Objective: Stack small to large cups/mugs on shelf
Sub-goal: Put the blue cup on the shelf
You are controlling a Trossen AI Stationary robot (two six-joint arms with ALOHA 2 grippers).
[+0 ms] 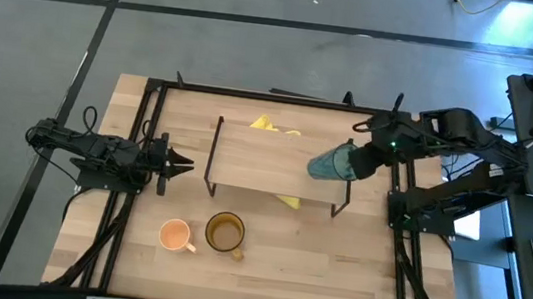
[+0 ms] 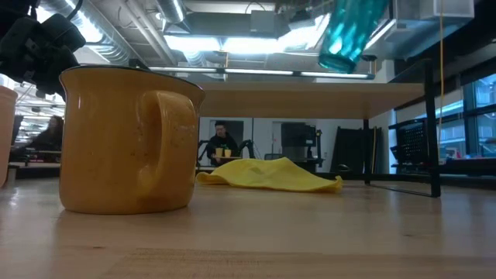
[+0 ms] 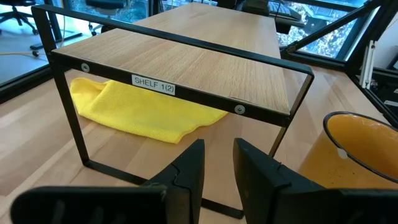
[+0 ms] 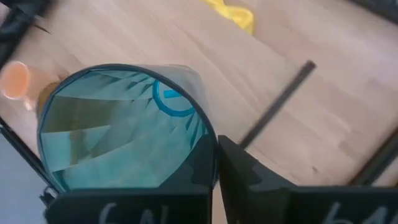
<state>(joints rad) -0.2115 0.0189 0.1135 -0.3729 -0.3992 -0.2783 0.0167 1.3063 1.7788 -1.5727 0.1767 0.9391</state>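
Note:
The teal ribbed tumbler (image 1: 328,164) is held by my right gripper (image 1: 358,162) above the right end of the shelf (image 1: 265,159), tilted, its base toward the table's left; it also shows in the low view (image 2: 350,32). The small orange mug (image 1: 174,235) and the amber-brown mug (image 1: 225,232) stand upright on the tabletop in front of the shelf. My left gripper (image 1: 184,165) hovers left of the shelf, pointing at it, its fingers a narrow gap apart (image 3: 217,163) and empty. My right gripper holds the tumbler by its wall at the rim (image 4: 208,146), one finger inside the mouth (image 4: 200,171) and one outside (image 4: 245,177). The fingers come from the table's right. The tumbler hangs tilted, lifted clear above the shelf board (image 2: 310,99).
A yellow cloth (image 1: 288,200) lies on the table under the shelf and pokes out behind it (image 1: 267,123). The shelf's black wire legs (image 3: 71,118) stand at each end. The amber mug (image 3: 360,149) is near my left gripper. A person (image 2: 222,143) sits in the room beyond.

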